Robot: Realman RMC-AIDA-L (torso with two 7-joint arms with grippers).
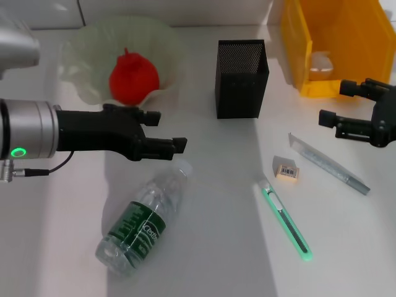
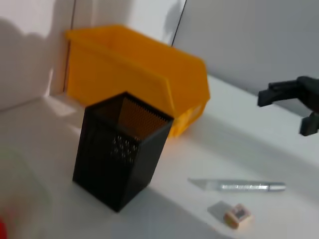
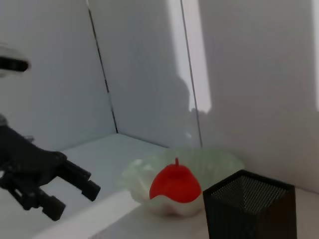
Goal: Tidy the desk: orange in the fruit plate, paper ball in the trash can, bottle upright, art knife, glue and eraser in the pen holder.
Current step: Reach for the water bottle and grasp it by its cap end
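Only the head view takes in the whole desk (image 1: 210,247). The bottle (image 1: 143,219) lies on its side at lower left, long axis running from lower left up to its cap end at upper right, just under the left gripper (image 1: 166,132), whose fingers stand apart and hold nothing. The orange (image 1: 133,77) sits in the fruit plate (image 1: 83,46) at upper left; the pen holder (image 1: 241,77) stands upright at upper centre. The trash can (image 1: 337,37) is cut off by the upper right corner, with a pale lump inside that may be the paper ball (image 1: 322,64), hard to make out. The right gripper (image 1: 346,104) hovers at the right edge, open and empty. The eraser (image 1: 286,169) lies right of centre, between a green-trimmed art knife (image 1: 286,221) and a grey knife (image 1: 328,163), both slanting from upper left to lower right.

The left wrist view shows the bin's outer wall and the holder's mesh, but no bottle or green knife. The right wrist view shows the fruit, bowl and holder, with the holder cut off at the bottom edge
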